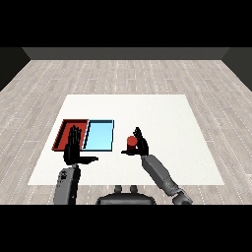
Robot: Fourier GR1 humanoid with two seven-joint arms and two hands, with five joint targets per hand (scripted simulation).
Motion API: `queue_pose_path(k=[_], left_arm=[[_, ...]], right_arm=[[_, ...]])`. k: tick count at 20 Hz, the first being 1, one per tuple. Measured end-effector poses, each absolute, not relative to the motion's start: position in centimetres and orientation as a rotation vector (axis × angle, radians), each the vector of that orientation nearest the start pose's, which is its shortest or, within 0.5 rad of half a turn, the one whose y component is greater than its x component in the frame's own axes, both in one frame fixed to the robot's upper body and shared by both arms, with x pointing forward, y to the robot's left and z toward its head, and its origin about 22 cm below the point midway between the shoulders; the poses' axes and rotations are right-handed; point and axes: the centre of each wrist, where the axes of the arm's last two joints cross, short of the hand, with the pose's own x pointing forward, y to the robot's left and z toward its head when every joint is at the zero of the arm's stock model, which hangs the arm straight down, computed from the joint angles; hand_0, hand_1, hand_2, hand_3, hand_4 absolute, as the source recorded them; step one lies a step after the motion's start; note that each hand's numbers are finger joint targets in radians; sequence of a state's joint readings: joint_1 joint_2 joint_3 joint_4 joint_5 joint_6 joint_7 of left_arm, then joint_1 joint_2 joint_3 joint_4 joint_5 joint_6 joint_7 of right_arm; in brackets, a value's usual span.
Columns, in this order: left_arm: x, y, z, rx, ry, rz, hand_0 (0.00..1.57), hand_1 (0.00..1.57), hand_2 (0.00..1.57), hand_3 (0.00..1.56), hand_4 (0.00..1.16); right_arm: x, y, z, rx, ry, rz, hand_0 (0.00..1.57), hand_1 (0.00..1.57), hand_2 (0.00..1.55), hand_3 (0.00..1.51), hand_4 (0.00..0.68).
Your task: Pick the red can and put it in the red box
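Red can [131,142] upright, right hand [141,145] open beside it.

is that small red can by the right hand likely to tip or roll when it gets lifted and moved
The small red cylindrical can stands upright on the white table, so it probably won't roll unless knocked onto its side. Its rounded wall may slip. The black right hand is open beside it; closing round it should limit tipping. It looks rigid.
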State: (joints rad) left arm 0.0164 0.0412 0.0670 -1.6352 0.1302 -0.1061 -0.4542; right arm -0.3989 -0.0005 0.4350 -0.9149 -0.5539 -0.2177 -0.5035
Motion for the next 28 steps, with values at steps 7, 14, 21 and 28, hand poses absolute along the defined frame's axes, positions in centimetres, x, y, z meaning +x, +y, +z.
queue_pose_path(k=[7,14,21,28], left_arm=[[24.2,25.7,1.5,-0.101,-2.085,0.072,0.00,0.00,0.00,0.00,0.00],[24.0,25.3,0.9,-0.101,-2.088,0.075,0.00,0.00,0.00,0.00,0.00],[23.6,25.3,1.6,-0.105,-2.091,0.073,0.00,0.00,0.00,0.00,0.00],[23.6,26.0,1.8,-0.106,-2.094,0.079,0.00,0.00,0.00,0.00,0.00]], right_arm=[[30.1,-10.1,-6.0,0.343,-1.613,-0.065,0.00,0.00,0.00,0.00,0.000],[31.1,-9.4,-6.1,0.319,-1.575,-0.055,0.00,0.00,0.00,0.00,0.000],[31.6,-9.4,-6.6,0.194,-1.563,-0.031,1.53,1.53,1.48,1.43,0.573],[31.6,-8.3,-6.3,0.088,-1.533,0.029,1.53,1.53,1.47,1.42,0.551]])
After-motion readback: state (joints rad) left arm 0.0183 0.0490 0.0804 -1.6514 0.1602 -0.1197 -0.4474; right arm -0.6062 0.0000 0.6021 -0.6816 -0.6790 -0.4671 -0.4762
